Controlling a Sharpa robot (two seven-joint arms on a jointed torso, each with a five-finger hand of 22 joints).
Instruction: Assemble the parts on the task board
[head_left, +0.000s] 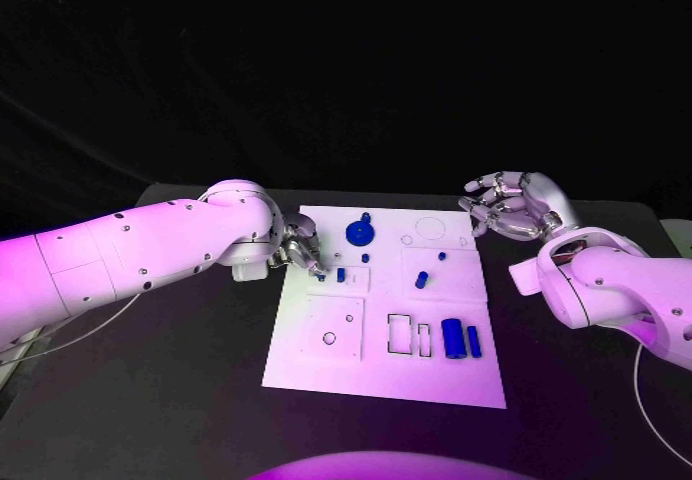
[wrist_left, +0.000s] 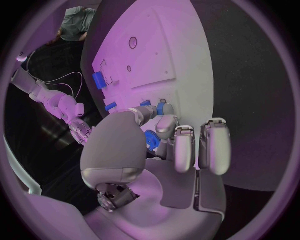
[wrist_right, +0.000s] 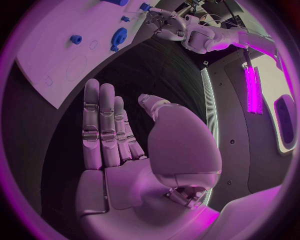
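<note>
The white task board (head_left: 378, 360) lies mid-table. My left hand (head_left: 300, 250) sits at the board's left edge, thumb and one finger (wrist_left: 166, 123) curled toward a small blue peg (head_left: 340, 273) (wrist_left: 161, 107). The frames do not settle whether they pinch it. A blue gear (head_left: 359, 234) (wrist_left: 150, 139) stands just beyond those fingers. Another small blue part (head_left: 423, 280) lies mid-board, and a blue cylinder (head_left: 453, 338) with a thin blue bar (head_left: 473, 341) lies near the front right. My right hand (head_left: 512, 205) (wrist_right: 125, 150) hovers off the board's far right corner, fingers partly curled, holding nothing.
Outlined recesses (head_left: 408, 335) and round holes (head_left: 329, 338) mark the board's front half. Bare black table (head_left: 173, 400) lies on both sides of the board. A pale object (head_left: 678, 235) sits at the table's far right edge.
</note>
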